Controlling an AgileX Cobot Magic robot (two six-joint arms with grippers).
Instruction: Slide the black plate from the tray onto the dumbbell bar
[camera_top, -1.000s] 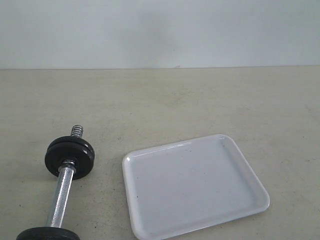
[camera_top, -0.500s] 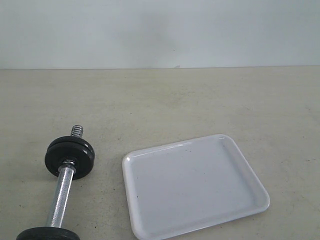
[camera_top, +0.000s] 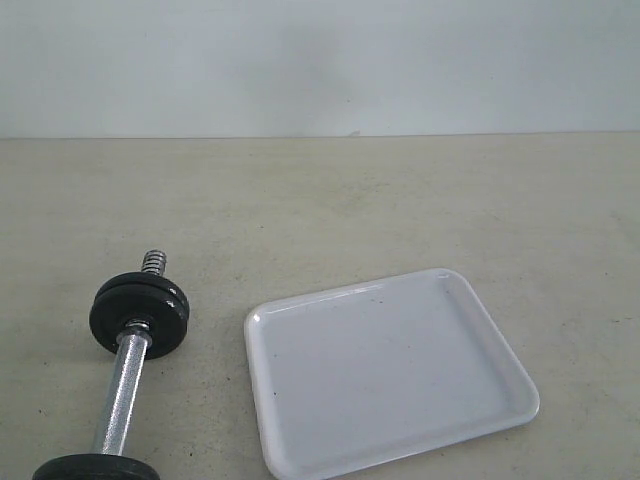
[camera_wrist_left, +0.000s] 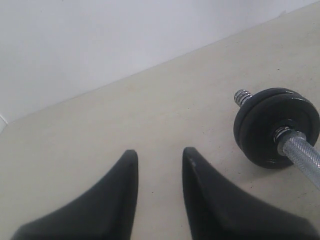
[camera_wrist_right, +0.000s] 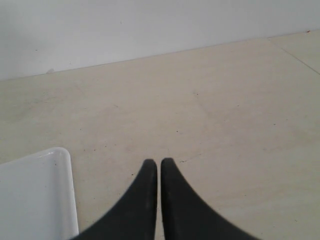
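nothing has moved: plate on the bar, tray beside it

compared with the earlier frames, we find every object in the same place. in the exterior view the black plate (camera_top: 140, 312) sits upright on the dumbbell bar (camera_top: 122, 392) at the lower left, with the bar's threaded end poking out beyond it. the tray (camera_top: 395, 375) lies flat at the lower centre, apart from the bar. we see the left gripper (camera_wrist_left: 160, 151) with fingers parted, holding nothing, and the right gripper (camera_wrist_right: 159, 162) with fingers pressed together, also gripping nothing.
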